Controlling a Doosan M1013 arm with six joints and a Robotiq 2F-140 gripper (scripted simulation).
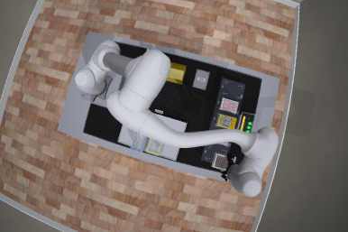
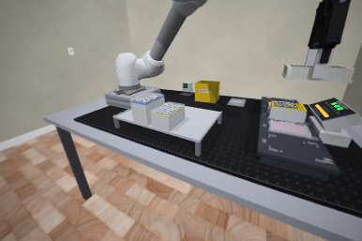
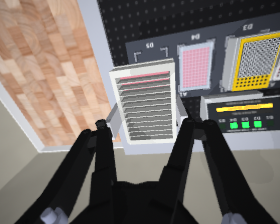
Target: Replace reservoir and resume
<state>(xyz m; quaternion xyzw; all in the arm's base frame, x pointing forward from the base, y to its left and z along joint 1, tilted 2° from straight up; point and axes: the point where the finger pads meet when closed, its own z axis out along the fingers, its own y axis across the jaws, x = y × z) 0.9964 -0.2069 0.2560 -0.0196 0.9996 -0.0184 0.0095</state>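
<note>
My gripper (image 2: 318, 65) (image 3: 147, 105) (image 1: 231, 169) is shut on the white 12-trough reservoir (image 2: 300, 71) (image 3: 146, 102) (image 1: 220, 162), gripping it across its long sides. It holds the reservoir level and high above the table's edge, just off the deck's D5 end. The D5 brackets (image 3: 150, 50) are bare on the dark deck block (image 2: 291, 152). The pink plate on D4 (image 3: 196, 67) (image 2: 288, 128) and the yellow tip rack on D3 (image 3: 256, 62) (image 2: 288, 106) (image 1: 226, 120) sit flat. The white shelf (image 2: 202, 124) (image 1: 178, 125) carries a blue-rimmed item (image 2: 146, 105) (image 1: 139, 141) and a yellow-rimmed item (image 2: 168, 114) (image 1: 154, 146).
The handler's panel (image 2: 335, 110) (image 3: 243, 112) (image 1: 247, 124) with green lights stands beside the deck, to one side of the held reservoir. A yellow box (image 2: 207, 92) (image 1: 177, 73), a grey nest (image 2: 235, 102) (image 1: 203, 77) and a small green-faced key post (image 2: 188, 85) stand at the back.
</note>
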